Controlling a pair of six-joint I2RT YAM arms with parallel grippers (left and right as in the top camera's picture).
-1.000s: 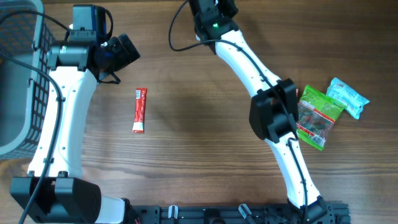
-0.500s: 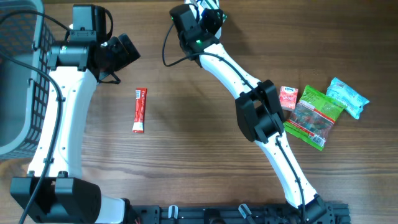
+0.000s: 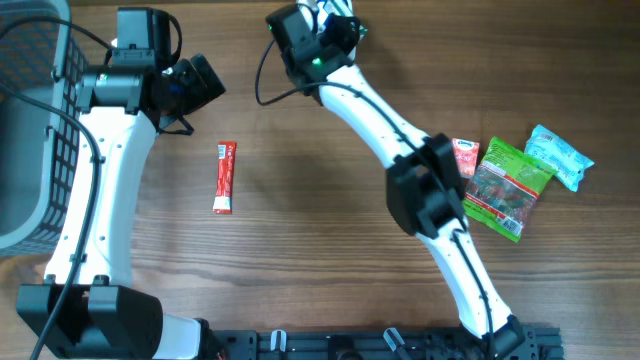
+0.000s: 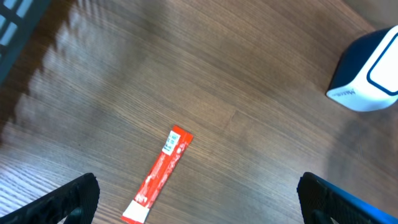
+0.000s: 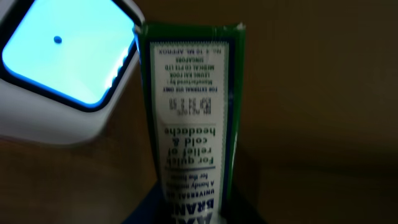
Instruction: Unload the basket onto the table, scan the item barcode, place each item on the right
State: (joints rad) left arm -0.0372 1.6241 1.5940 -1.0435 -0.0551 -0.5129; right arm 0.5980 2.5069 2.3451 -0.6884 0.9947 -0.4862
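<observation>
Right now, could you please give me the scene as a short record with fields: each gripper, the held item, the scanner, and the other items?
left gripper: open, holding nothing
right gripper: shut on green box
green box: beside the scanner, a text face towards the wrist camera, no barcode seen there
scanner: window lit
red sachet: lies flat, untouched
other items: small red packet, green packet, light blue packet, grouped at the right side
basket: far left edge

Mock shop checkout: barcode scanner (image 4: 367, 71), basket (image 3: 62, 150), packaged goods (image 3: 505, 185).
</observation>
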